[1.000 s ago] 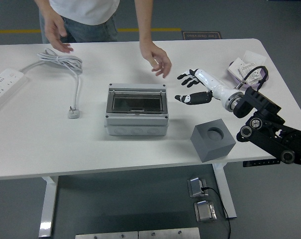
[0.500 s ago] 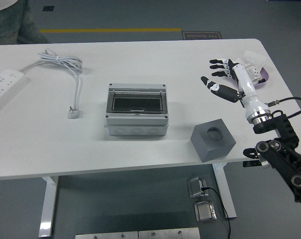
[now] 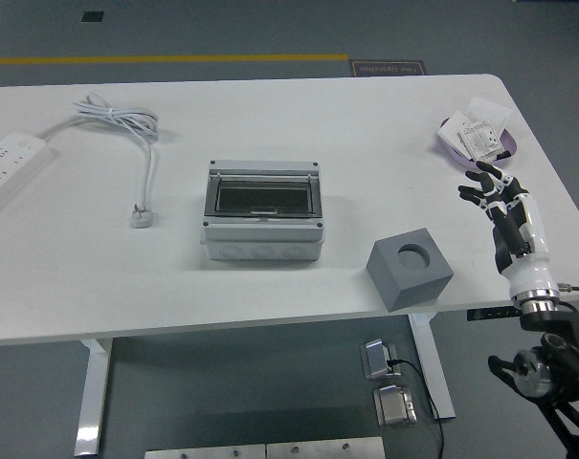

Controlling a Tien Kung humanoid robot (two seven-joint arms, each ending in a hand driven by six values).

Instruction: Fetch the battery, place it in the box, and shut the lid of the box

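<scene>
White table (image 3: pixel 299 277), smooth matte top, rounded corners. At its centre sits the box (image 3: pixel 262 210): a rectangular light-grey plastic enclosure with a screw at each corner and a dark, tinted, glossy lid (image 3: pixel 262 196) lying flat and closed over the top opening. Round knock-out marks show along its near wall.

To the right of the box, near the table's front edge, stands a dark grey cube-shaped block (image 3: pixel 410 268) with a matte finish and a round recess in its top face (contents of the recess cannot be told).

At the far right of the table lies a lilac shallow dish (image 3: pixel 482 140) carrying small white packets with print too small to read. No battery can be positively identified in this view.

Far left: a white power strip (image 3: pixel 8 161), and beside it a coiled white cable (image 3: pixel 126 129) ending in a plug (image 3: pixel 142 217).

Right hand (image 3: pixel 500 199): white-and-black jointed shell, hovering over the table's right edge just below the dish, fingers relaxed and spread, grasping nothing. Left arm not visible.
</scene>
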